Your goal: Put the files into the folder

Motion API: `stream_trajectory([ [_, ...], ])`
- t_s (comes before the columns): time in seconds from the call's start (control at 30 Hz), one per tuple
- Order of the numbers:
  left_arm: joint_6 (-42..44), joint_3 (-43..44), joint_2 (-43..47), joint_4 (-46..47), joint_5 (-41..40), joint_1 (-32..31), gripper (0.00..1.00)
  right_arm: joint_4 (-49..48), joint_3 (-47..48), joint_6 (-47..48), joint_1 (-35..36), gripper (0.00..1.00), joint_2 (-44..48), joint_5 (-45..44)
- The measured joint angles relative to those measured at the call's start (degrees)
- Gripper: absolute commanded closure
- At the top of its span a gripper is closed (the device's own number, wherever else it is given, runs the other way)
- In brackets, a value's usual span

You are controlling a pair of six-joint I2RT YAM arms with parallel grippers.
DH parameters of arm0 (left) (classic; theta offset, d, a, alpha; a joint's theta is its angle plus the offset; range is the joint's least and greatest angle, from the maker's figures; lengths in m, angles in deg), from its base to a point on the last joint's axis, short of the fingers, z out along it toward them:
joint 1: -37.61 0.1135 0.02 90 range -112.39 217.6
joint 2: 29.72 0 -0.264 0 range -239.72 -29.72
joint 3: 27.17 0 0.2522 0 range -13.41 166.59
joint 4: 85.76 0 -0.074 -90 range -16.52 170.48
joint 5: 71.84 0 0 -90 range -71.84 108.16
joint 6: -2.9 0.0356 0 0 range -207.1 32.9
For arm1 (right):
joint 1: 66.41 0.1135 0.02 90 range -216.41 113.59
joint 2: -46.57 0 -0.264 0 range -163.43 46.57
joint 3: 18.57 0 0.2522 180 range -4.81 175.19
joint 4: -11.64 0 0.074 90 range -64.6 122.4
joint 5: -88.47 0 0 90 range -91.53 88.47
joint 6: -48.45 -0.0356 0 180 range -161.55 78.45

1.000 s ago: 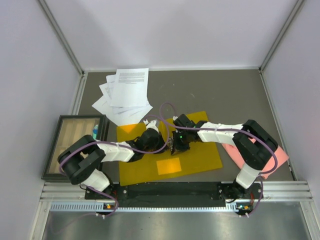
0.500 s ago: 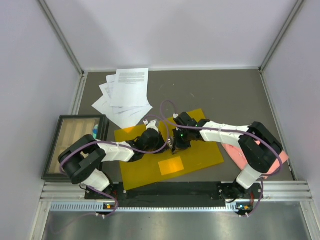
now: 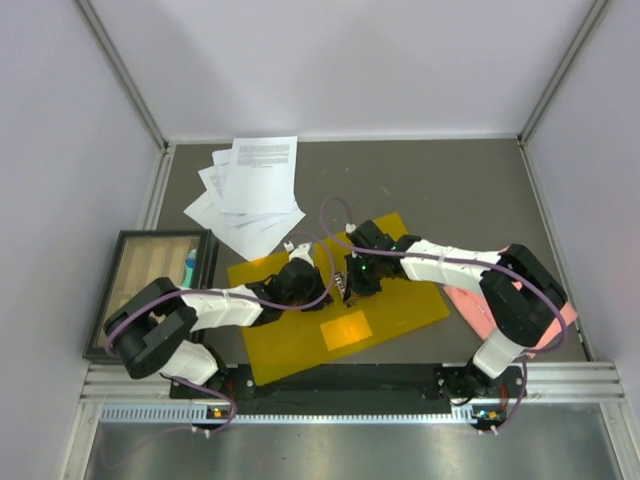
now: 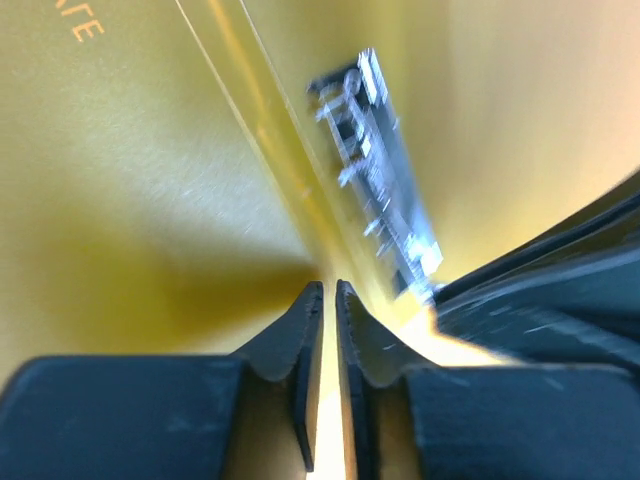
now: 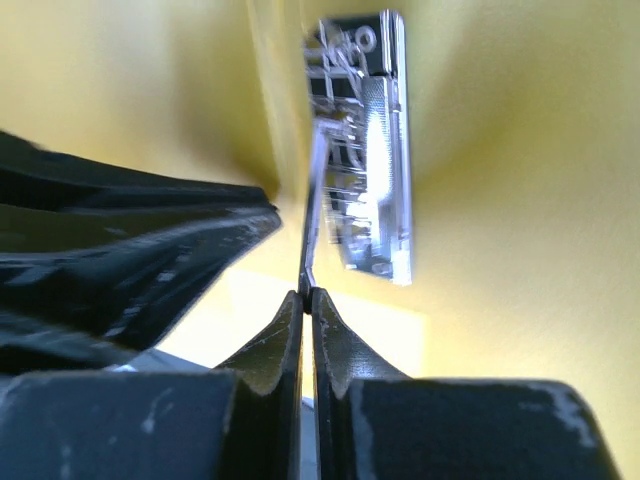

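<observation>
A grey-brown tabletop [image 3: 450,190] is carrying loose white printed paper sheets [image 3: 252,190], which are lying fanned at its far left. A flat orange-yellow file folder [image 3: 400,305] is lying spread open and skewed at the near centre. A pink cloth [image 3: 560,318] is lying at the near right, and a dark-framed slatted tray [image 3: 150,270] is sitting at the left edge.
</observation>
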Motion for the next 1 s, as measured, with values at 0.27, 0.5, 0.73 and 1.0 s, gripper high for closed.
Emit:
stream_trajectory([
  [0.27, 4.7, 4.6, 2.1, -12.0, -1.3, 0.0, 0.69, 1.4, 3.7, 2.1, -3.7, 0.91, 0.9, 2.2],
  [0.5, 8.0, 8.6, 8.6, -22.5, -4.4, 0.0, 0.56, 1.4, 3.7, 4.6, -4.4, 0.42, 2.5, 4.7],
  [0.73, 9.8, 15.3, 15.3, -30.2, -6.9, 0.1, 0.49, -1.1, 2.8, 7.0, -6.4, 0.16, 5.2, 8.8],
  [1.0, 7.8, 15.6, 24.1, -33.8, -7.7, 0.3, 0.34, -5.5, -1.4, 9.0, -7.0, 0.09, 5.1, 13.6],
])
